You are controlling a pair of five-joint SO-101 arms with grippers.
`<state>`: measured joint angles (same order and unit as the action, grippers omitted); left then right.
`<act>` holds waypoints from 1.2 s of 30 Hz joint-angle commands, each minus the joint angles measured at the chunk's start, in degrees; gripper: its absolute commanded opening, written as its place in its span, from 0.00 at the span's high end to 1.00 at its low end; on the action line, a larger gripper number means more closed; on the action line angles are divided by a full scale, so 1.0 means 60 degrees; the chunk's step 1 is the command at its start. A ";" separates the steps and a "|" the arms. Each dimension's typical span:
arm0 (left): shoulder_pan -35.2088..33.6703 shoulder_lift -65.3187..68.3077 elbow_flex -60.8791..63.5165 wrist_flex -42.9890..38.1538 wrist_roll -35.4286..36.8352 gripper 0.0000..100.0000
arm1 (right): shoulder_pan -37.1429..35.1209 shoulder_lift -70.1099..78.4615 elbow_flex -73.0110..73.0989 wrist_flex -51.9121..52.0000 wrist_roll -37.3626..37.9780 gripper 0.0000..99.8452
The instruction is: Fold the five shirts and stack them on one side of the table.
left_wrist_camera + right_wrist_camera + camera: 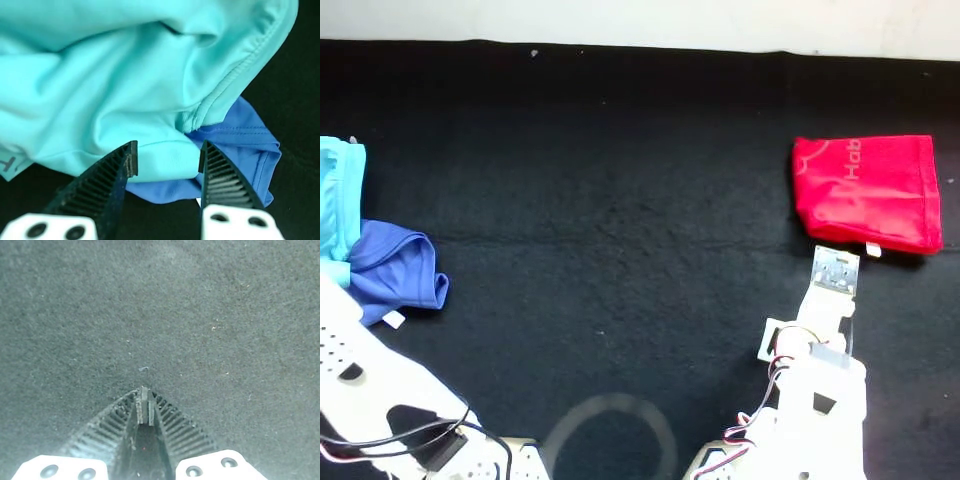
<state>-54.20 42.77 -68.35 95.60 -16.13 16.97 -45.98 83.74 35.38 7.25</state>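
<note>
A crumpled turquoise shirt lies at the table's left edge, partly over a crumpled blue shirt. My left gripper hangs open just above them, its fingers astride the turquoise shirt's hem where the blue shirt shows beneath; it holds nothing. A folded red shirt lies flat at the right side. My right gripper is shut and empty, pointing down at bare black cloth. The right arm stands just in front of the red shirt.
A black cloth covers the whole table, with wide free room across the middle. The left arm's white body fills the front left corner. A pale wall runs along the table's far edge.
</note>
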 commanded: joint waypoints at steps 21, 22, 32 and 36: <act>-0.0256 0.1663 -0.0960 -0.1099 -0.0967 0.79 | -0.0095 -0.0022 0.0037 -0.0168 -0.0103 0.99; -0.0388 0.1663 -0.1223 -0.1070 -0.0967 0.79 | -0.0095 -0.0022 0.0037 -0.0168 -0.0103 0.99; -0.1326 0.1883 -0.1560 -0.1026 -0.2227 0.79 | -0.0095 -0.0022 0.0037 -0.0168 -0.0103 0.99; -0.1077 0.2440 -0.0930 -0.1084 -0.2227 0.79 | -0.0095 -0.0022 0.0037 -0.0168 -0.0088 0.99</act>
<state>-61.58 56.75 -74.68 89.98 -28.97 16.97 -45.98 83.74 35.38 7.25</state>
